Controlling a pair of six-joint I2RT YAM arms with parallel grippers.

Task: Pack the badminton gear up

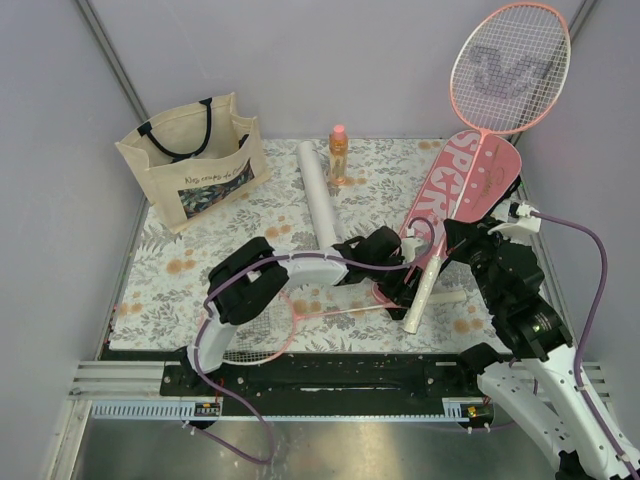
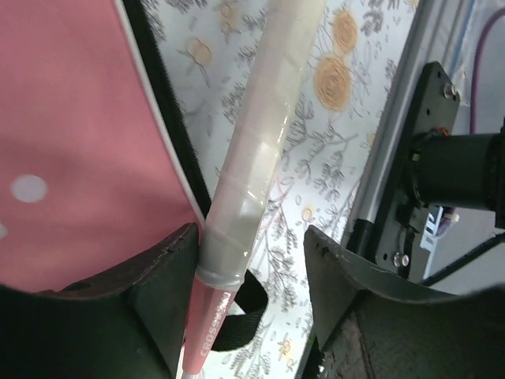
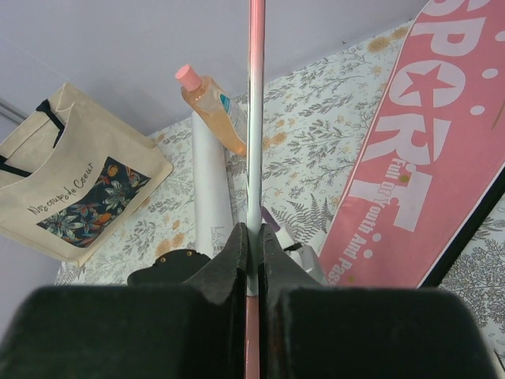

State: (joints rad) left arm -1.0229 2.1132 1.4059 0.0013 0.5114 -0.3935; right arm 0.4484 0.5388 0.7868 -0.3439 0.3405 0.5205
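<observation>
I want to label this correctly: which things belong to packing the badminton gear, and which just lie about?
Gear: raised racket, racket on the table, white tube, pink SPORT cover.
Lying about: orange bottle, beige tote bag.

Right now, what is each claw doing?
Left claw: open, around the white wrapped racket handle, not clamped.
Right claw: closed on the thin pink-and-white racket shaft.

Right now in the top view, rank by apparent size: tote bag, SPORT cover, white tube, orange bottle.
1. tote bag
2. SPORT cover, close behind; the arms hide its lower end, so the order of 1 and 2 is unsure
3. white tube
4. orange bottle
</observation>
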